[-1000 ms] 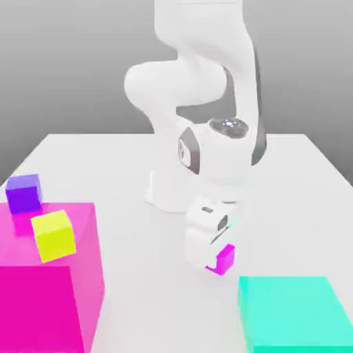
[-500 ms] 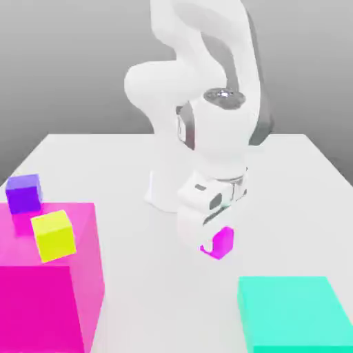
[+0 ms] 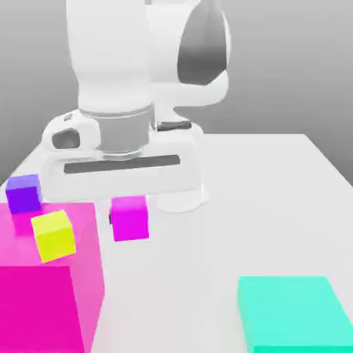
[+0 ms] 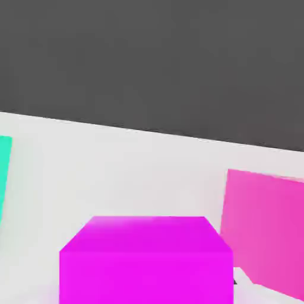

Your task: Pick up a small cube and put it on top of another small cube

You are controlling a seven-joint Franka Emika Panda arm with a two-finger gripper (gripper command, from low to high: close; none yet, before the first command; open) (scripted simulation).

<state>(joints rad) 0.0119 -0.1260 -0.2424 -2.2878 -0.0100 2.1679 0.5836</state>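
Now the pincer (image 3: pixel 129 215) is clamped on the small magenta cube (image 3: pixel 129 218), holding it clear above the white desk (image 3: pixel 276 207). Just beside it, toward the exterior view's left, a yellow cube (image 3: pixel 53 235) sits atop the large pink block (image 3: pixel 48 303); a purple cube (image 3: pixel 23 193) lies beyond.

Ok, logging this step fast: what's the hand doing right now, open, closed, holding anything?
Hand: closed on the small magenta cube, held up off the table.

Exterior view faces arm (image 3: pixel 124 69), hand view close
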